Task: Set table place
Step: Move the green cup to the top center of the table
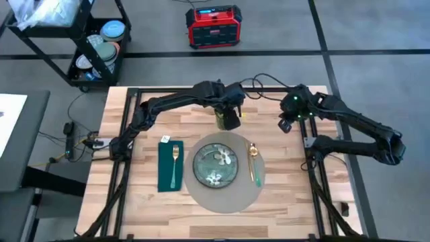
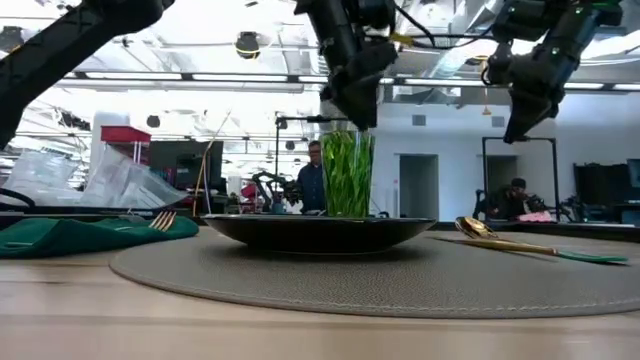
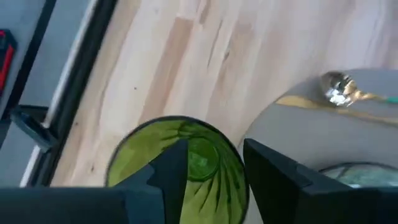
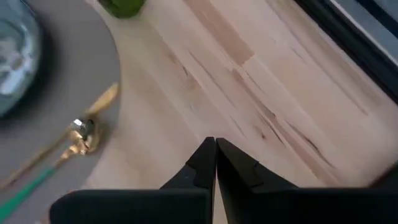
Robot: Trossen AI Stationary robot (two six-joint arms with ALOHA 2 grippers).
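table (image 1: 141, 202): light striped wood top with a black rail frame, both arms reaching over it from the left and right sides.
place (image 1: 225, 198): wide round grey-beige mat on the near middle of the table, lying flat.
plate (image 1: 215, 165): small green patterned plate sitting on the mat, roughly at its middle; in the low view it shows as a dark shallow dish (image 2: 318, 232).
spoon (image 1: 253, 161): gold bowl with a green handle, lying on the mat just beside the plate, on the right arm's side, bowl toward the far edge.
napkin (image 1: 170, 165): dark green, folded, on the bare wood beside the mat on the left arm's side.
fork (image 1: 175, 161): gold, resting on top of the napkin, tines toward the far edge.
glass (image 2: 348, 172): green ribbed tumbler, upright on the wood just beyond the mat's far rim.
left gripper (image 1: 230, 121): right over the glass; the left wrist view shows its fingers (image 3: 171, 171) parted, one over the glass mouth and one outside the rim. i cannot tell whether they press the wall.
right gripper (image 1: 285, 124): raised over bare wood beyond the mat's far right, well apart from the spoon, its two fingers pressed together with nothing between them.
beyond the table: a red box (image 1: 213, 27) on the floor and a black shelf cart (image 1: 94, 47).
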